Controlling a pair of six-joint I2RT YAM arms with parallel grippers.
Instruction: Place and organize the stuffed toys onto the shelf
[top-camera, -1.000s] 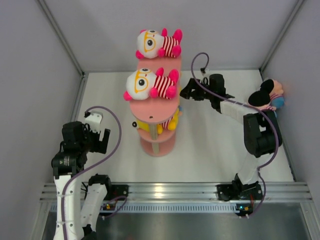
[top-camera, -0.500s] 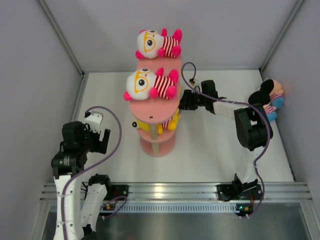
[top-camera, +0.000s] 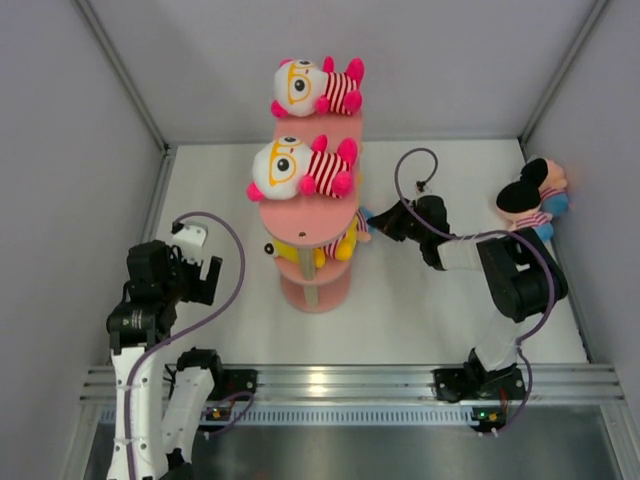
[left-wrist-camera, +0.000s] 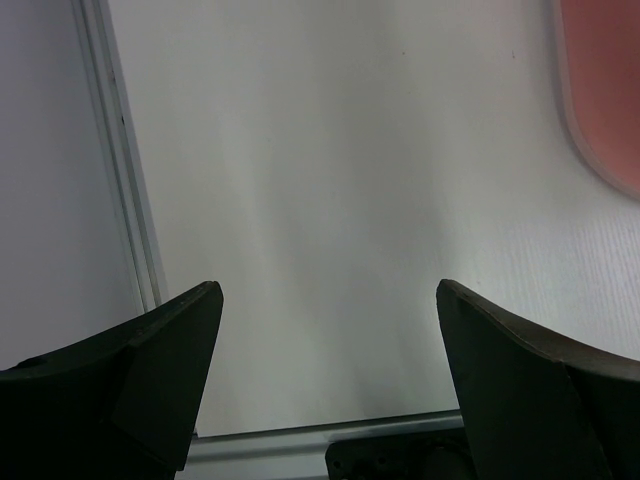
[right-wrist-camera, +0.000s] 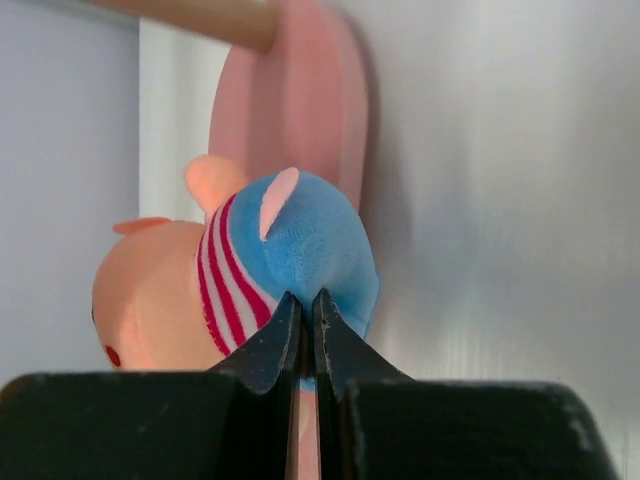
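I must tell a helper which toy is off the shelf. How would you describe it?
Find the tall pink shelf, then look far right to the side wall. A toy lies there alone. Unlike the white-faced ones on the shelf, it has big round black ears.

Lower-tier toy (top-camera: 340, 243) mostly hidden under shelf (top-camera: 300, 215) middle tier.

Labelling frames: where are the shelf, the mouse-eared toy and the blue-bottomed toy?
shelf (top-camera: 300, 213), top external view, middle tier.
mouse-eared toy (top-camera: 522, 192), top external view, black head.
blue-bottomed toy (right-wrist-camera: 312, 238), right wrist view, blue rear.
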